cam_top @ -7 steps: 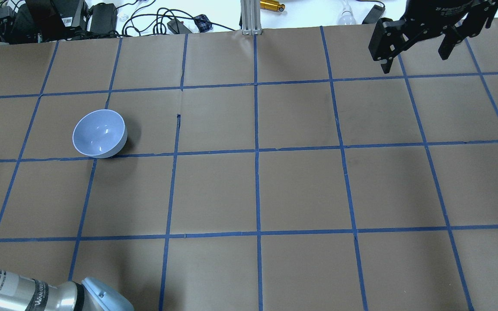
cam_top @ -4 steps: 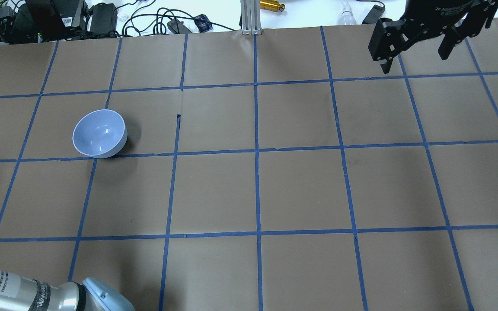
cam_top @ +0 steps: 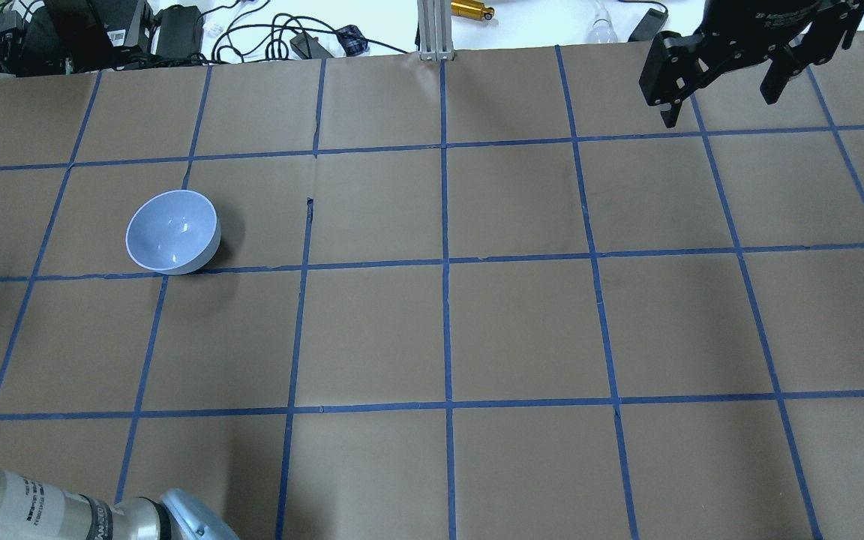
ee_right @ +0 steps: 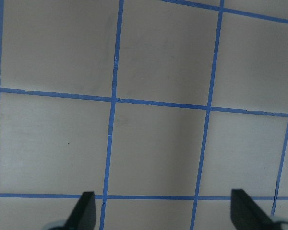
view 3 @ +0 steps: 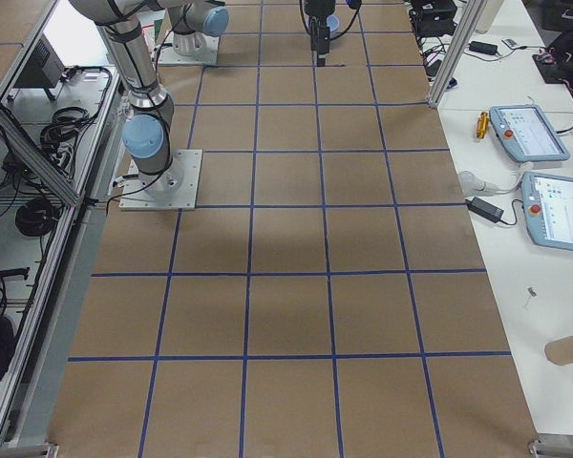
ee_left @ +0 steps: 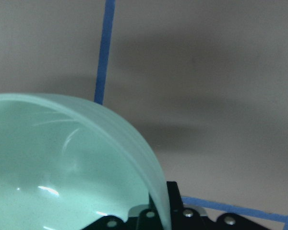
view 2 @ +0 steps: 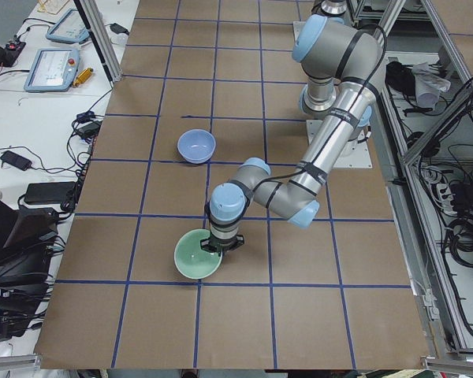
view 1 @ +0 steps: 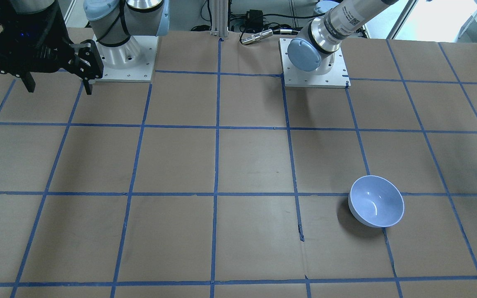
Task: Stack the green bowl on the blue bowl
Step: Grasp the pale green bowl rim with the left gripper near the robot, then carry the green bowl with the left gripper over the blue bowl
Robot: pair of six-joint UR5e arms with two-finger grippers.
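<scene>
The blue bowl (cam_top: 173, 231) stands upright and empty on the brown table; it also shows in the front view (view 1: 376, 201) and the left side view (view 2: 196, 146). The green bowl (view 2: 198, 257) is out of the overhead view, near the table's left end. My left gripper (view 2: 220, 246) is at its rim. In the left wrist view the bowl's wall (ee_left: 86, 158) runs down into the gripper, whose fingers are hidden; it looks gripped. My right gripper (cam_top: 718, 109) is open and empty, high over the far right (view 1: 59, 89).
The table is brown paper with a blue tape grid (cam_top: 445, 262). Cables and boxes (cam_top: 102, 30) lie beyond the far edge. An aluminium post (cam_top: 432, 30) stands at the far middle. My left arm's elbow (cam_top: 184, 517) shows at the near left.
My left arm's elbow has shifted a little down and to the right in the overhead view. The blue bowl and the right gripper have not moved.
</scene>
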